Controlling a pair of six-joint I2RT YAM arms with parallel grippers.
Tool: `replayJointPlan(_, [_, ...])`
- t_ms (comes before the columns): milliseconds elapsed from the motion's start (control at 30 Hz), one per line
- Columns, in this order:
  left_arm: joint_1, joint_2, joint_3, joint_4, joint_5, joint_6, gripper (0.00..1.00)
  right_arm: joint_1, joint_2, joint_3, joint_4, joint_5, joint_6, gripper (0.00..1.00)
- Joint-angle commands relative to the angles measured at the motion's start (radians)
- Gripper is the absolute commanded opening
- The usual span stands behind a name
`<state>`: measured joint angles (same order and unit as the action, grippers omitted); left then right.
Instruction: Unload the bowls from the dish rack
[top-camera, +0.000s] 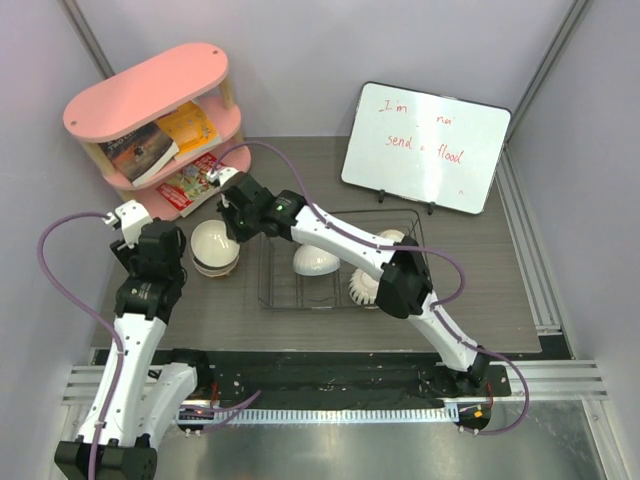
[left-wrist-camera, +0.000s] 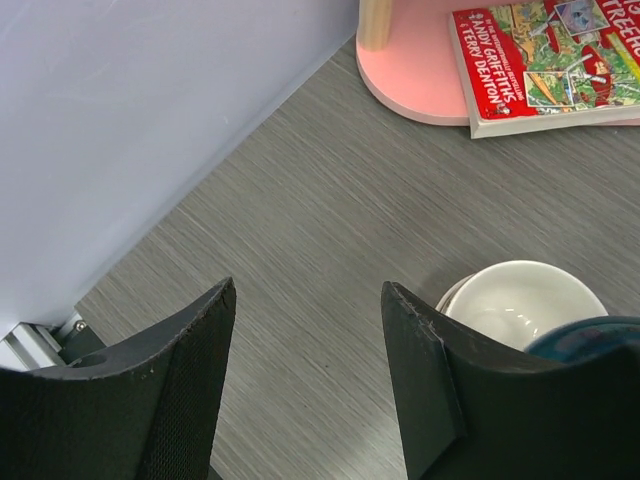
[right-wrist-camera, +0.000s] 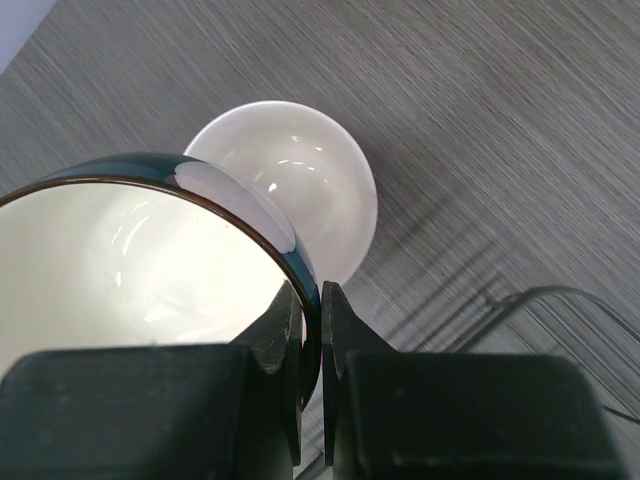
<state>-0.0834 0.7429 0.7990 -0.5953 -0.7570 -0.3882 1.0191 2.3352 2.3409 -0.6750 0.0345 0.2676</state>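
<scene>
The grey wood-grain counter (top-camera: 480, 300) carries a rectangular black wire dish rack (top-camera: 285, 285) in its middle. Behind the rack, on the right, a white board with red writing (top-camera: 425, 145) leans. At the far left stands a pink oval wooden shelf (top-camera: 150, 85) with books on it.

Three bowls are in the dish rack. A smooth white round bowl (top-camera: 318, 260) is in the middle and a white ribbed bowl (top-camera: 365, 290) is near the front. A pale bowl (top-camera: 393, 238) is at the back, partly hidden by the right arm.

Left of the rack, on the counter, sits a cream round ceramic bowl (right-wrist-camera: 310, 190). Just above it the right gripper (right-wrist-camera: 312, 295) is pinched on the rim of a dark blue round ceramic bowl (right-wrist-camera: 130, 260) with a cream inside. The left gripper (left-wrist-camera: 305, 300) stands wide with nothing between its fingers, over bare counter beside the cream bowl.
</scene>
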Motion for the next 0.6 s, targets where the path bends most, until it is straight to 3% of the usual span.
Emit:
replayJointPlan(0, [0.005,-0.005,-0.001,0.042,-0.007,-0.003,0.61,-0.004,0.015,0.089,0.091,-0.012,0.018,0.01])
replayJointPlan(567, [0.005,-0.037,-0.014,0.052,-0.004,0.023,0.6,-0.002,0.161,0.17,0.126,0.073,0.018,0.01])
